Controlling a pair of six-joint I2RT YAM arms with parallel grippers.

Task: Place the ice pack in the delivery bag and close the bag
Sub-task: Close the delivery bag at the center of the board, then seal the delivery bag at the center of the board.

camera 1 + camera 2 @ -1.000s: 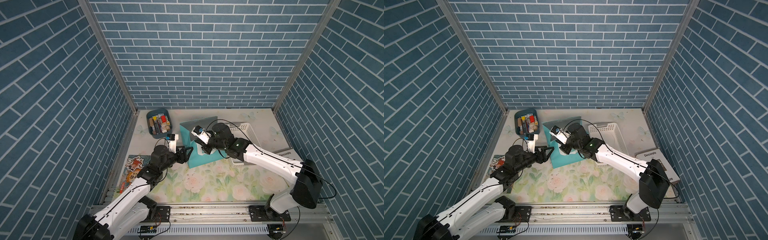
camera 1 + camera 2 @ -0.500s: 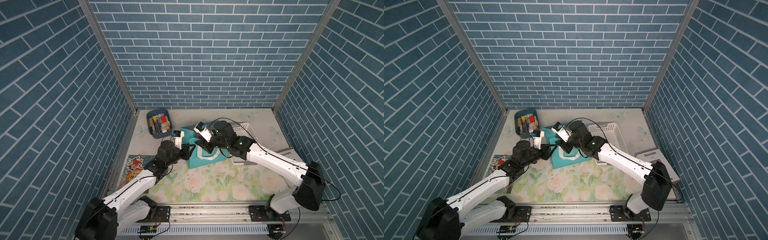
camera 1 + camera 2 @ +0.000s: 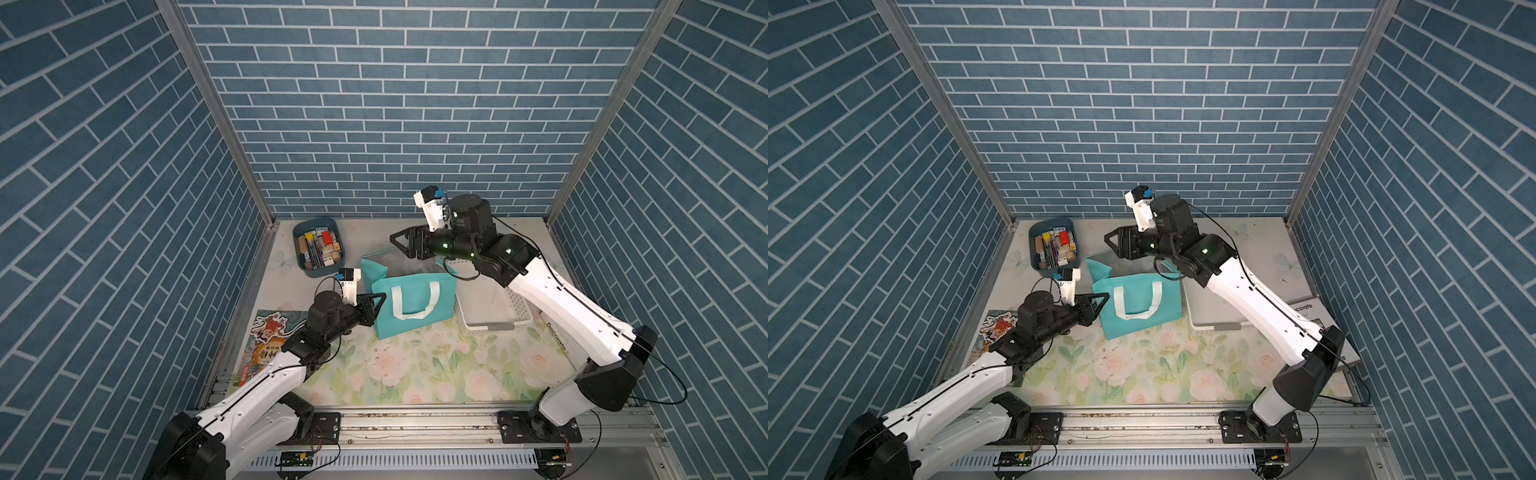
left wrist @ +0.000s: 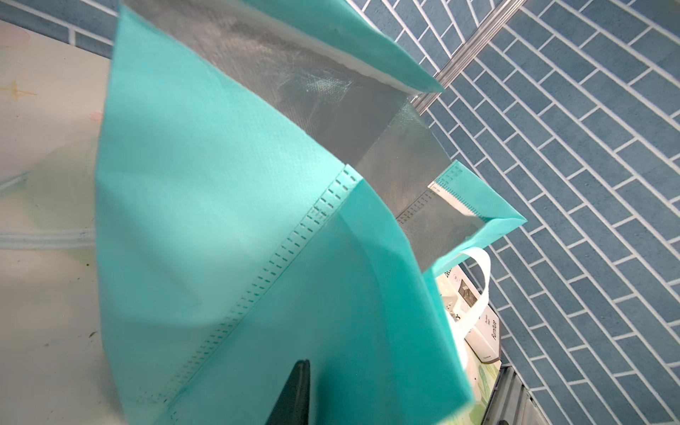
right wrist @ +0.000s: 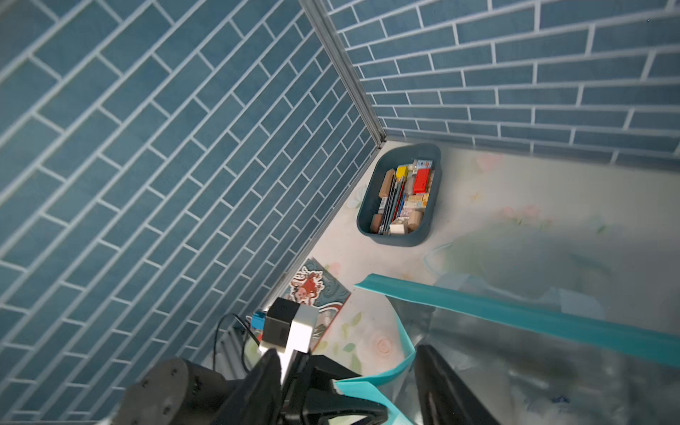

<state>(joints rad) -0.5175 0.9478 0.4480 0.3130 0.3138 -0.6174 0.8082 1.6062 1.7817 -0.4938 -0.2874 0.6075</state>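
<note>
delivery bag [image 3: 415, 298] stood upright mid-table, foil mouth open. left gripper [image 3: 379, 297] clenched on its 9 o'clock rim. right gripper [image 3: 398, 245] hung above the mouth, jaws apart, empty. ice pack not discernible. white basket [image 3: 498, 325] touching at 3 o'clock.

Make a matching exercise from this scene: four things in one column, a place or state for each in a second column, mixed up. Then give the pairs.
Things
1. bag
2. bin
3. basket
4. right pincer

Places and states
A. raised in the air, jaws apart
B. in the far corner, full of small colourful items
C. teal, standing upright, silver lining showing
D. white, beside the bag

Pairs: 1-C, 2-B, 3-D, 4-A
</note>
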